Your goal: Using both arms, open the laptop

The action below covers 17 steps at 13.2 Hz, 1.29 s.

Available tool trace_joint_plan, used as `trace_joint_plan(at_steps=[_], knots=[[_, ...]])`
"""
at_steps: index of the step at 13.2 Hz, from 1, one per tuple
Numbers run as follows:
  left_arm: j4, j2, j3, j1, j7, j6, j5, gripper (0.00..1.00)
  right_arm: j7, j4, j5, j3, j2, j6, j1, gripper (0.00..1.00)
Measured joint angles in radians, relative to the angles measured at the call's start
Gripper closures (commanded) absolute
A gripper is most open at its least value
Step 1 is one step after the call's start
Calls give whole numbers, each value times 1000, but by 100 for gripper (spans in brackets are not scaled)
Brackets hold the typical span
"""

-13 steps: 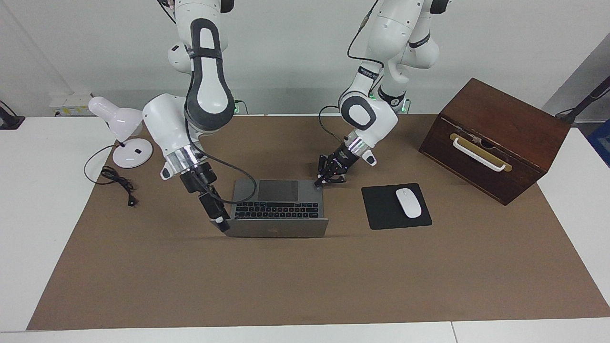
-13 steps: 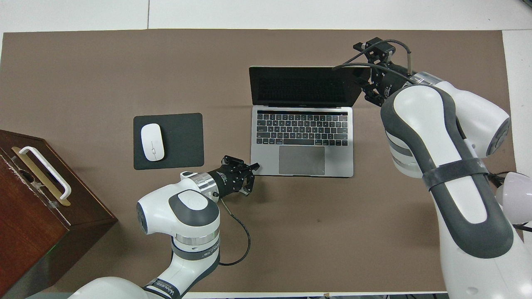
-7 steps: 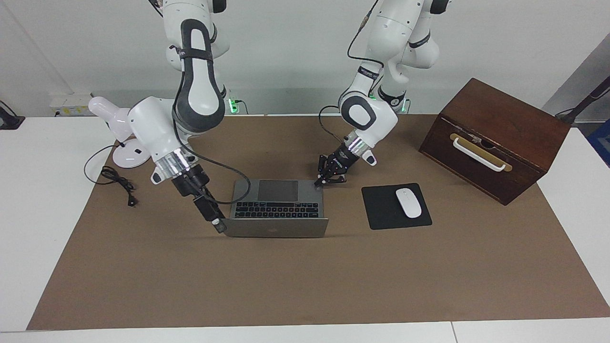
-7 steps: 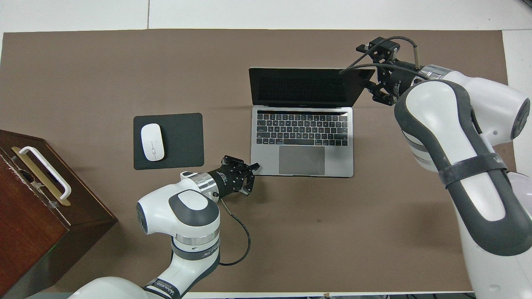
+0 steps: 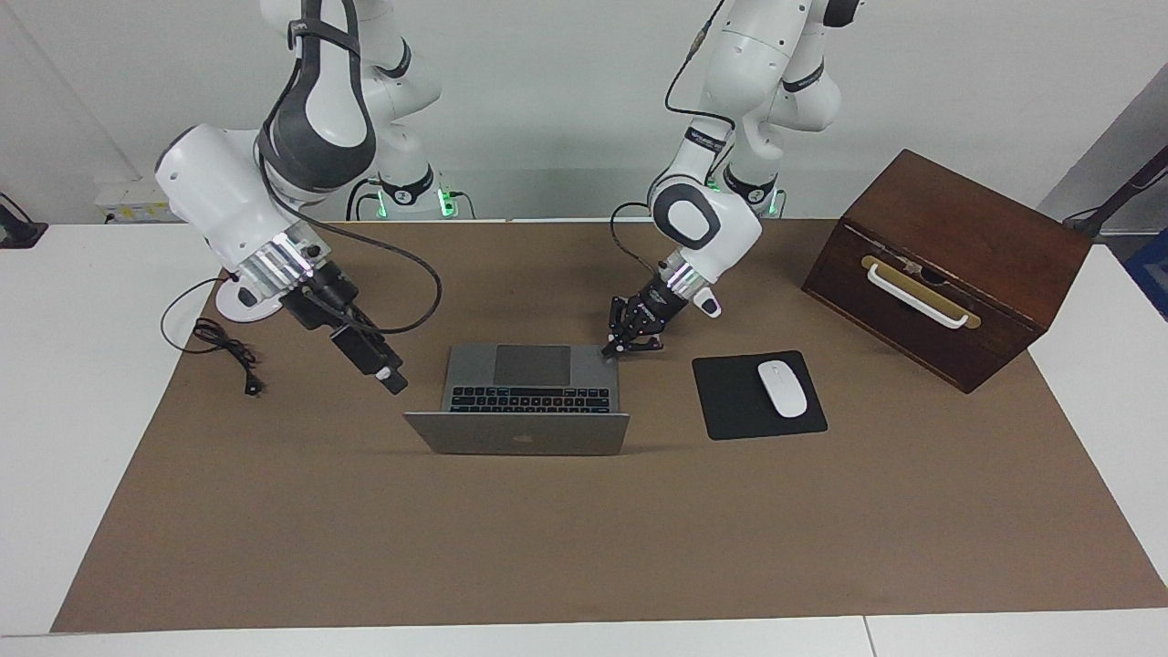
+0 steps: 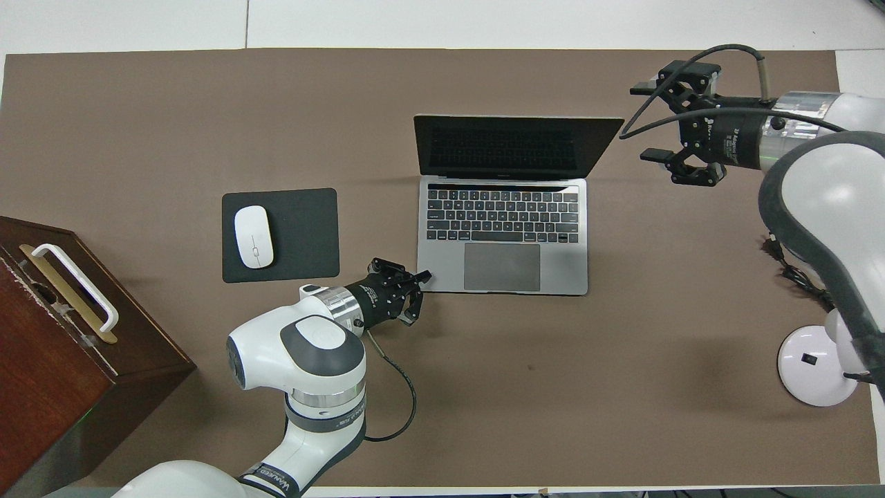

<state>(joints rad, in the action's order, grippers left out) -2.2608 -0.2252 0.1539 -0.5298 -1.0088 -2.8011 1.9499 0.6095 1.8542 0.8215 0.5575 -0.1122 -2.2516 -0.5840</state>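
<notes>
The silver-grey laptop (image 5: 517, 438) stands open in the middle of the brown mat, its lid upright with the dark screen (image 6: 508, 145) facing the robots. My left gripper (image 5: 609, 349) is shut, its tips resting on the corner of the laptop base (image 6: 577, 277) nearest the robots, toward the left arm's end. My right gripper (image 6: 646, 121) hangs open in the air above the mat, beside the lid's edge toward the right arm's end, apart from the laptop. In the facing view the right gripper (image 5: 394, 381) holds nothing.
A black mouse pad (image 5: 730, 401) with a white mouse (image 5: 782, 388) lies beside the laptop toward the left arm's end. A brown wooden box (image 5: 949, 265) with a white handle stands past it. A white lamp base (image 6: 816, 366) and black cable (image 5: 224, 347) sit at the right arm's end.
My right gripper has left the lid's corner and risen away toward the right arm's end of the table. The lid stays up. My left gripper has not moved.
</notes>
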Motion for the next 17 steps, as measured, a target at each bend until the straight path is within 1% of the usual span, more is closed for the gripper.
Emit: trace_joint_plan(at_steps=[3,5,6,7,8,9,11,12,13,14,16,17], knots=[[35,1,-17,16,11,-16,-3,100,14,-41,-160,4,41,130,21,0],[76,14,-19,65,18,-20,-7,100,9,-86,-270,11,61,209,33,0],[89,25,-20,84,23,-23,-12,100,-10,-112,-306,4,67,252,56,0],[97,38,-20,98,25,-30,-34,100,-58,-138,-335,-28,69,295,110,0],[106,50,-21,110,26,-38,-79,100,-108,-163,-377,-88,70,335,188,0],[116,61,-21,117,26,-64,-124,100,-150,-191,-420,-163,70,372,277,0],[137,71,-18,118,33,-177,-211,100,-229,-252,-510,-354,72,431,475,0],[147,72,-15,117,46,-222,-252,100,-276,-268,-566,-435,72,448,553,0],[154,72,-16,118,69,-246,-279,100,-338,-276,-619,-490,72,462,605,0],[160,72,-19,123,100,-258,-289,100,-409,-283,-663,-513,72,491,630,0],[168,72,-21,165,154,-261,-313,100,-541,-306,-750,-516,77,588,646,0],[174,72,-21,193,166,-247,-355,100,-598,-318,-790,-517,84,641,657,0]])
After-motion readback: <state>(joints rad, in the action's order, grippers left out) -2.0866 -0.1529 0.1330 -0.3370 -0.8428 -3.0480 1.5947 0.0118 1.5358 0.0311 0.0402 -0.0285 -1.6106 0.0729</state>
